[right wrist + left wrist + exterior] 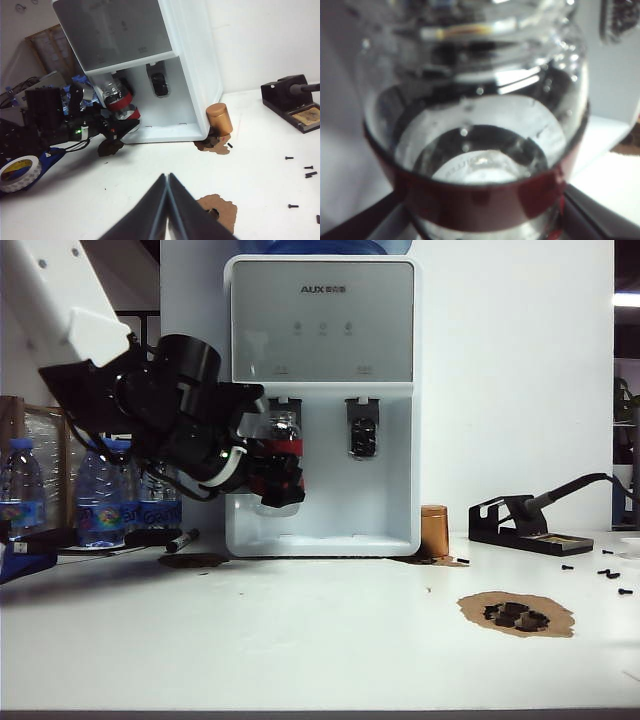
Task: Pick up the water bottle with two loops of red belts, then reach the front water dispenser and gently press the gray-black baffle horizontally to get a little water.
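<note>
The water bottle point(278, 452), clear with dark-red bands, hangs tilted in front of the white AUX water dispenser point(320, 330). My left gripper point(270, 478) is shut on the bottle's lower body. The bottle's mouth sits at the gray-black baffle point(285, 403), whose lower part is hidden behind the glass; I cannot tell if they touch. In the left wrist view the bottle point(480, 150) fills the frame between the left gripper's point(480, 222) fingers. My right gripper point(167, 179) is shut on nothing, above the table in front of the dispenser point(125, 35), and is out of the exterior view.
The right-hand paddle point(363, 435) is free. A copper cylinder point(434, 532) stands by the dispenser's right corner, a soldering-iron stand point(520, 520) further right. Blue-capped bottles point(100, 495) and a marker point(182, 539) are on the left. A brown patch with black parts point(515, 614) and loose screws point(610, 575) lie on the table.
</note>
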`<state>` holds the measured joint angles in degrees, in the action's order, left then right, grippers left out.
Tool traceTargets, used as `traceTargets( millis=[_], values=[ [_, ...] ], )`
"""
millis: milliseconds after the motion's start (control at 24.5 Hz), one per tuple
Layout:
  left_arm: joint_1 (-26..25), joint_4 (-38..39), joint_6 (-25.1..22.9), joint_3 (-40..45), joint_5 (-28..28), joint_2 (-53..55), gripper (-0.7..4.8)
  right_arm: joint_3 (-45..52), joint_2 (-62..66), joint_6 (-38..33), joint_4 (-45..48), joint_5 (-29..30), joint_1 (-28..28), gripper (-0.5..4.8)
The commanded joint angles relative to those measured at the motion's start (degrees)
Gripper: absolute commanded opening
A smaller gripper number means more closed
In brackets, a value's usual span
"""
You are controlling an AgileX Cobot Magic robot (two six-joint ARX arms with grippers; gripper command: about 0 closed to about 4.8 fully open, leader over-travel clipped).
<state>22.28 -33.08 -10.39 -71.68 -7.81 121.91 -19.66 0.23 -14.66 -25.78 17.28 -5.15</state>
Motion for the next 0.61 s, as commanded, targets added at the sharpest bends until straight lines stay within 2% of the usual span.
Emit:
traceTargets(
  millis=[41, 613],
  values=[
    [-0.07, -0.79, 0.39, -1.92, 0.15, 0.33, -0.05, 1.46, 0.04, -0.57, 3.87, 0.85, -0.09, -0.02],
    [-0.79, -0.81, 0.37, -3.34, 0.13, 0.39, -0.05, 6.91, 0.00, -0.28, 10.93, 10.19, -0.11, -0.02]
  ],
)
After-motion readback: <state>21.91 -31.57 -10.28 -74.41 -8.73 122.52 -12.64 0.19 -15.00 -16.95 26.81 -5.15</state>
